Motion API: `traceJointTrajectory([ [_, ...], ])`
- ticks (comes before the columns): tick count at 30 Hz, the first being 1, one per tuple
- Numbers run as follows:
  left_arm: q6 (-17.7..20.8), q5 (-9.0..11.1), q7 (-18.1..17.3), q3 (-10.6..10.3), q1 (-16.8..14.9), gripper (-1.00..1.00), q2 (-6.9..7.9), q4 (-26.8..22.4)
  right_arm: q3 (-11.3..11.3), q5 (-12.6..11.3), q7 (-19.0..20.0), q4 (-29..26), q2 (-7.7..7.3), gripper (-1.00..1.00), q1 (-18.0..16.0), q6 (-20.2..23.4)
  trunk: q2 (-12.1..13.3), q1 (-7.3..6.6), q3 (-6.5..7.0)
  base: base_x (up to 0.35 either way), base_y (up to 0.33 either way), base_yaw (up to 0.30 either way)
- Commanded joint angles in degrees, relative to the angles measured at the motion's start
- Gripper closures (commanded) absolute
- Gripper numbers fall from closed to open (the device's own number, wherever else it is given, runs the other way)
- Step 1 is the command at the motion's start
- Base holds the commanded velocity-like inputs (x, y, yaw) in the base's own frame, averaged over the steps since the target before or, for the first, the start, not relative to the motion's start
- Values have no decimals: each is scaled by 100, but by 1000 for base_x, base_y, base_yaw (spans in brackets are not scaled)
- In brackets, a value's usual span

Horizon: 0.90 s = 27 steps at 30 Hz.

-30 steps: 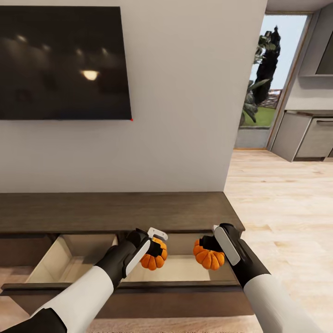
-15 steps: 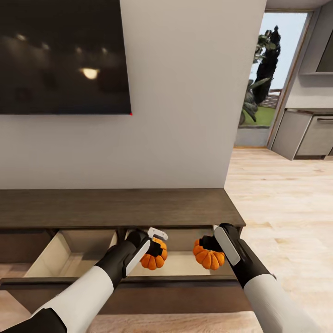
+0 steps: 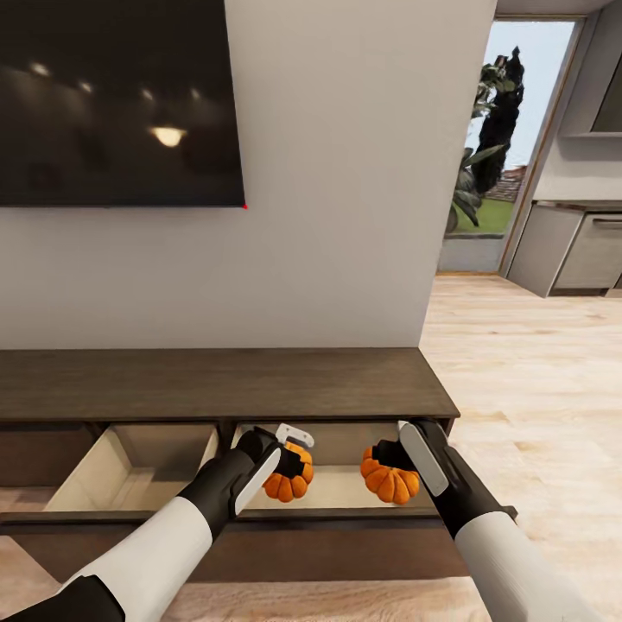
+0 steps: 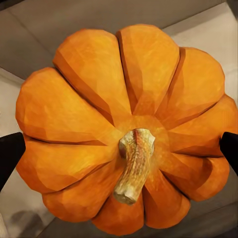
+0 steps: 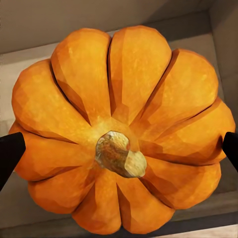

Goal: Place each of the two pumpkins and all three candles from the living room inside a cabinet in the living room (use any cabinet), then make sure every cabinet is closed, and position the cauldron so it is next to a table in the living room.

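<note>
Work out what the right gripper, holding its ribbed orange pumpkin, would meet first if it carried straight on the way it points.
Probably the pale wood floor of the open drawer in the dark brown cabinet: the right gripper points down into it, its pumpkin leading. Depth is unclear.

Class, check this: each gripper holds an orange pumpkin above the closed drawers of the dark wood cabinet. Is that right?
Not quite. The head view shows the cabinet drawers pulled open, pale interiors exposed. The rest holds: the left gripper and right gripper each hold a pumpkin above them.
</note>
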Motion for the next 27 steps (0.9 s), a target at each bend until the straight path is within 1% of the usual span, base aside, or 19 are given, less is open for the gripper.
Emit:
traceJointTrajectory([
  [1, 16, 61, 41, -17, -5, 100, 3, -9, 37, -53, -55, -5, -2, 100, -4, 7, -3, -1, -6, 0, 0, 0],
  [8, 17, 62, 41, -17, -6, 100, 3, 0, 120, -53, -55, -5, -2, 100, -4, 6, -3, -1, -6, 0, 0, 0],
  [15, 20, 62, 41, -17, -4, 100, 3, 11, 128, -53, -55, -5, -2, 100, -4, 6, -3, -1, -6, 94, 0, 0],
  [27, 23, 69, 33, -17, -6, 100, 3, 34, 129, -53, -55, -5, -2, 100, -4, 6, -3, -1, -6, 34, 0, 0],
])
